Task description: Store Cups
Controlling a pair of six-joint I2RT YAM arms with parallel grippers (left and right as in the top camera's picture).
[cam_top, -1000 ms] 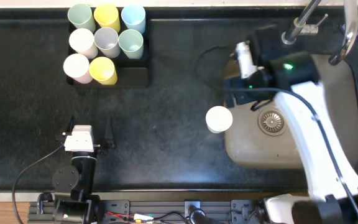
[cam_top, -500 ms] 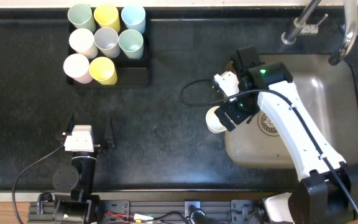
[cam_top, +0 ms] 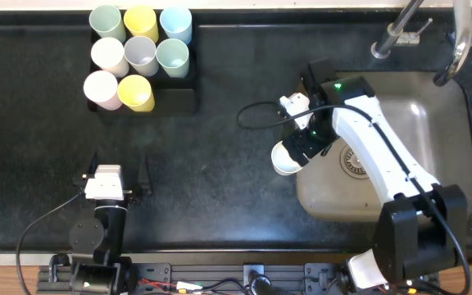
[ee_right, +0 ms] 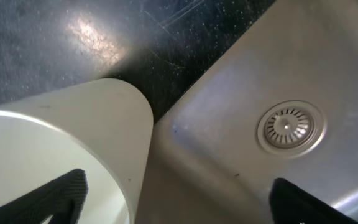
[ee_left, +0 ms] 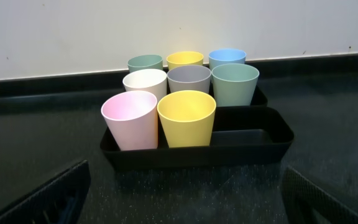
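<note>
A white cup [cam_top: 283,161] stands upright on the black counter at the sink's left edge. My right gripper [cam_top: 296,149] is down over it, open. In the right wrist view one finger [ee_right: 51,198] sits inside the white cup [ee_right: 86,137], while the other finger [ee_right: 306,200] is outside, on the sink side. A black tray [cam_top: 180,102] at the back left holds several upright cups, among them a pink cup [ee_left: 129,118] and a yellow cup [ee_left: 186,116] at the front. My left gripper [cam_top: 120,174] rests open near the front left, facing the tray [ee_left: 253,140].
The steel sink [cam_top: 433,106] with its drain [ee_right: 289,126] lies right of the white cup. A faucet [cam_top: 400,31] stands behind it. The tray's front right slot [ee_left: 244,137] holds nothing. A black cable [cam_top: 256,115] loops beside the right arm.
My right arm has swung from the sink's back left corner forward and left, and come down over the white cup. The cup and the left arm have stayed put.
</note>
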